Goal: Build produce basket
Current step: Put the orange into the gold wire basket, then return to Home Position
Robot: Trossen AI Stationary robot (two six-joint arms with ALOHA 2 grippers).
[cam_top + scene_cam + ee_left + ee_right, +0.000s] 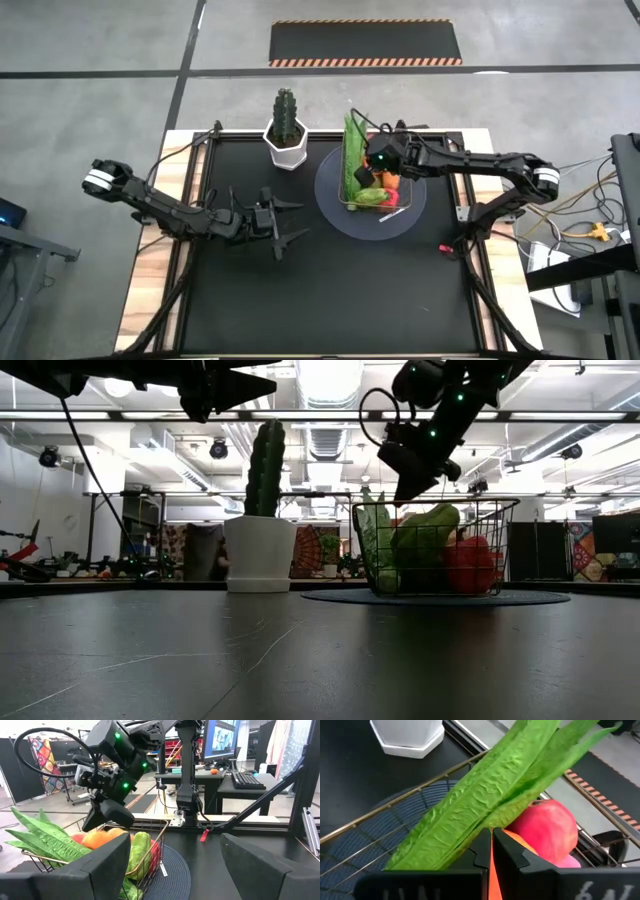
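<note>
the left hand [285,222] hovers open over the table, right hand [374,168] shut, empty, above the basket [352,196].

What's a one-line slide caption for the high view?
Right gripper shut over the produce-filled basket on the grey plate; left gripper open, waiting over the table beside the potted cactus.

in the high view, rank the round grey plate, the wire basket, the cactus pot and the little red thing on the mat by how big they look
Largest to smallest in the high view:
1. round grey plate
2. wire basket, sitting on the plate
3. white cactus pot, looking somewhat smaller than the basket
4. small red object, by far the smallest
</note>
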